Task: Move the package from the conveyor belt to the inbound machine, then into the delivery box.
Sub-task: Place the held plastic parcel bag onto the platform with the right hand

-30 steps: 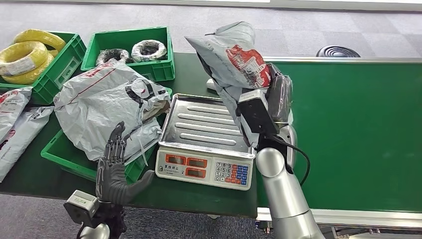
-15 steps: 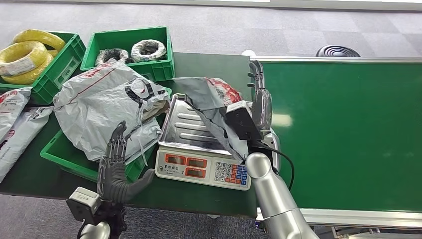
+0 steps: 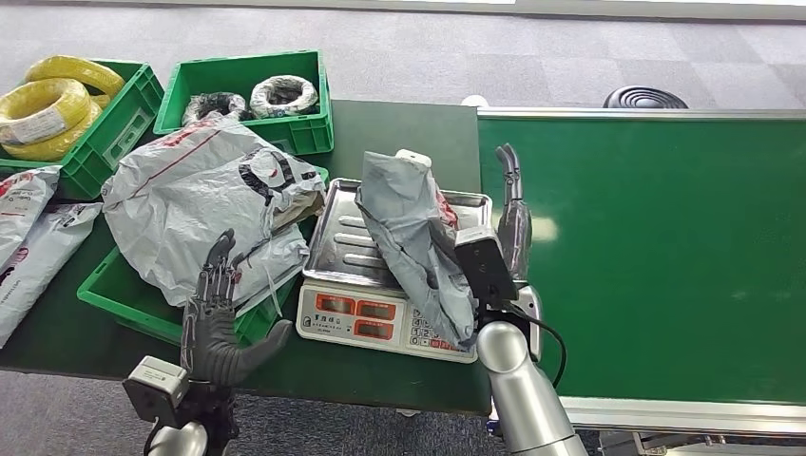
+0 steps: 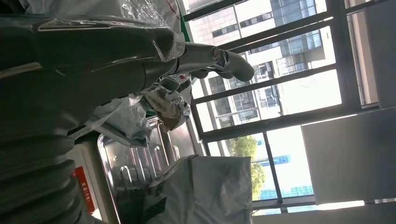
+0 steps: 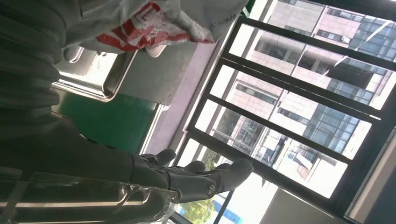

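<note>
You see grey carpet tiles on the floor beyond the dark green surface. Tall dark-framed windows show sunlit buildings and trees outside.

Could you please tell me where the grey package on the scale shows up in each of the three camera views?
Head view: the grey package lies across the scale's steel tray, at centre.
Left wrist view: its grey wrap sits at the lower middle, on the tray.
Right wrist view: its red-printed end is at the top, above the tray's corner.
Shared landmark: the ribbed steel tray.
</note>
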